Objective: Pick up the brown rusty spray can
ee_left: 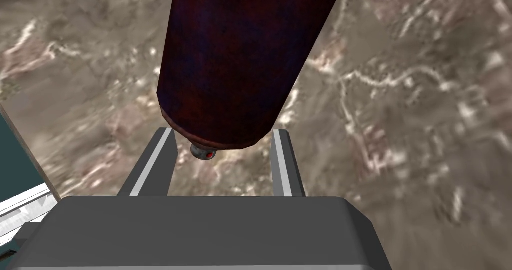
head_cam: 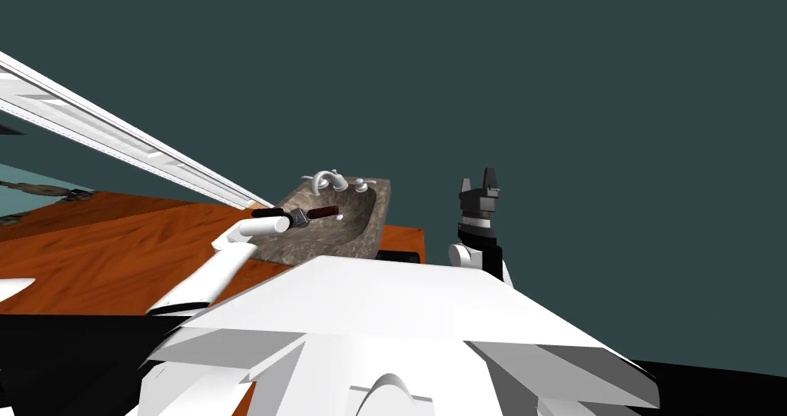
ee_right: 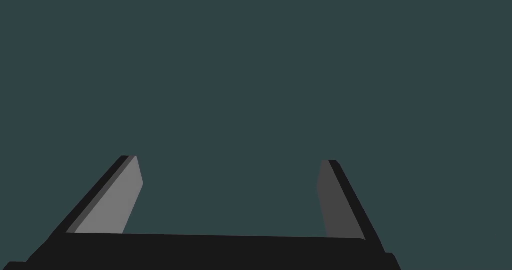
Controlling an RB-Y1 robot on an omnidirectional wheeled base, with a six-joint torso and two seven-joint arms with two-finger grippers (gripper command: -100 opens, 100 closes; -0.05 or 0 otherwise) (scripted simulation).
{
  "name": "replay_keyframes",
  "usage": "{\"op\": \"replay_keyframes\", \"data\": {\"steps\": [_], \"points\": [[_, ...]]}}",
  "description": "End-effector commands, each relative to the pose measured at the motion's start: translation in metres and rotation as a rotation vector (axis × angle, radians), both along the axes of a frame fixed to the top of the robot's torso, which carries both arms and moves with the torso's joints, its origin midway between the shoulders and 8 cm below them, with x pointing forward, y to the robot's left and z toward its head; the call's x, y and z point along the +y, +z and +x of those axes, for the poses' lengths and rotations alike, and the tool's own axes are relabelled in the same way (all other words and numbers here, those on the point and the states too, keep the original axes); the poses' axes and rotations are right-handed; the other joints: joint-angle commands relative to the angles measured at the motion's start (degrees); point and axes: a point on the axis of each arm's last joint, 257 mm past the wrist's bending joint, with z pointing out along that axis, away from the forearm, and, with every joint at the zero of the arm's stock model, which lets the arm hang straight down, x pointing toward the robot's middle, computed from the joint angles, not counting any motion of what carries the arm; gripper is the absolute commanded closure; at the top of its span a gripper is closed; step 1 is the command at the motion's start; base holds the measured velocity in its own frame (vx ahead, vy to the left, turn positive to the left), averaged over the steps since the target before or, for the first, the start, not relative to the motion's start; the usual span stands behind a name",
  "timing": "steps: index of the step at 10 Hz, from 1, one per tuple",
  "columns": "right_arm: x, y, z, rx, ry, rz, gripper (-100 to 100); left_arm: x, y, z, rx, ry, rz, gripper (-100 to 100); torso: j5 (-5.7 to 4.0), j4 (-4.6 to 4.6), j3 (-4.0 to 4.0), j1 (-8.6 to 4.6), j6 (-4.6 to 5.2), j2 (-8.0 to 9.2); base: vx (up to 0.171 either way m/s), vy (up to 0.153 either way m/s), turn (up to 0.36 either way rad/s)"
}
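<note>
The spray can [ee_left: 240, 57] is a dark reddish-brown cylinder with a small grey nozzle [ee_left: 202, 152] at the end that faces my left hand. My left gripper [ee_left: 222, 132] is shut on the can, its two fingers pressing the sides near the nozzle end. In the head view the can [head_cam: 324, 212] sticks out from the left gripper [head_cam: 301, 217] over the mottled stone sink [head_cam: 361, 231]. My right gripper [head_cam: 480, 182] is raised to the right of the sink, open, with nothing between its fingers [ee_right: 130, 192].
A silver faucet [head_cam: 329, 179] with two handles stands at the back of the sink. An orange-brown wooden counter [head_cam: 115, 257] carries the sink. A white frame [head_cam: 138, 151] slants across on the left. A teal wall rises behind.
</note>
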Motion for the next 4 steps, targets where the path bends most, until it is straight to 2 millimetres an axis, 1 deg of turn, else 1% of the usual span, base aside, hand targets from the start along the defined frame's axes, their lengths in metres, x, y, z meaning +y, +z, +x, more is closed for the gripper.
{"op": "replay_keyframes", "data": {"steps": [1, 2, 3, 4], "points": [[0.0, 0.0, 0.0, 0.0, 0.0, 0.0, 0, -0.006, 0.0071, 0.0167, -0.007, -0.009, -0.007, 100, 0.0, 0.0, 0.0, 0.0, 0.0, 0.0, -0.046, -0.004, 0.004], [0.0, 0.0, 0.0, 0.0, 0.0, 0.0, 0, -0.0076, 0.0114, 0.0231, -0.018, -0.013, -0.007, 100, -0.04, 0.01, -0.04, -0.09, 0.05, -0.1, -0.009, -0.005, -0.012], [0.0, 0.0, 0.0, 0.0, 0.0, 0.0, 0, -0.0047, 0.0095, 0.016, -0.008, -0.009, -0.007, 100, -0.07, 0.0, -0.11, -0.13, 0.07, -0.23, 0.001, -0.001, -0.011], [0.0, 0.0, 0.0, 0.0, 0.0, 0.0, 0, -0.005, 0.0105, 0.0173, -0.01, -0.01, -0.008, 0, -0.06, -0.03, -0.14, -0.13, 0.02, -0.26, 0.0, 0.0, 0.0]]}}
